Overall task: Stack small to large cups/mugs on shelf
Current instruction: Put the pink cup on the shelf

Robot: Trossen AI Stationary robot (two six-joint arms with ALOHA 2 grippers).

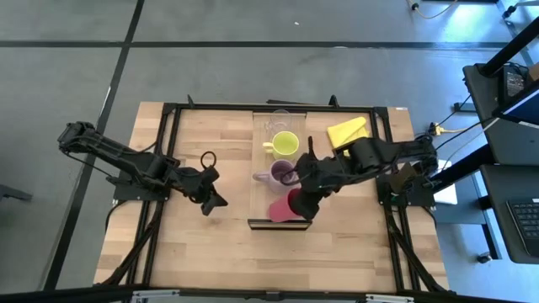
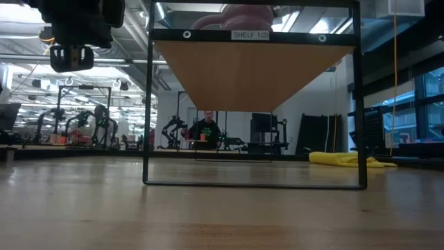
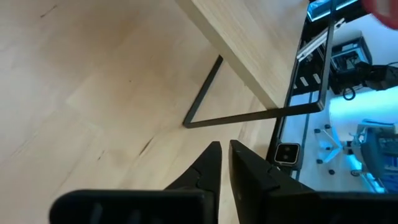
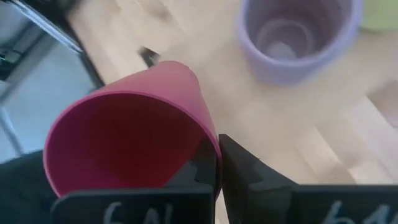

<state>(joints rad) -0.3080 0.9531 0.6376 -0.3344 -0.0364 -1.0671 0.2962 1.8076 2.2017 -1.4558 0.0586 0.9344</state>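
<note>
The shelf (image 1: pixel 259 220) is a narrow light-wood plank on a dark frame in the middle of the table. From far to near it carries a clear glass cup (image 1: pixel 280 123), a yellow-green mug (image 1: pixel 285 143) and a purple mug (image 1: pixel 283 173). Over its near end my right gripper (image 1: pixel 296 202) is shut on the red cup (image 1: pixel 281 208). In the right wrist view the purple mug (image 4: pixel 297 34) stands just beyond the red cup (image 4: pixel 118 143). My left gripper (image 1: pixel 217 202) is shut on nothing, above the table left of the shelf; its shut fingers (image 3: pixel 214 165) point toward the shelf frame. My right gripper pinches the red cup's rim (image 4: pixel 211 140), one finger inside the cup and one outside, on the wall. The fingers come slanting down from the table's right side. The cup is tilted, its mouth toward the wrist. Whether its base touches the shelf I cannot tell.
A yellow cloth (image 1: pixel 347 132) lies on the table right of the shelf, at the back. In the low view the shelf plank (image 2: pixel 253 69) stands raised on its dark frame (image 2: pixel 147 111). Bare tabletop (image 1: pixel 210 252) stretches along the near side.
</note>
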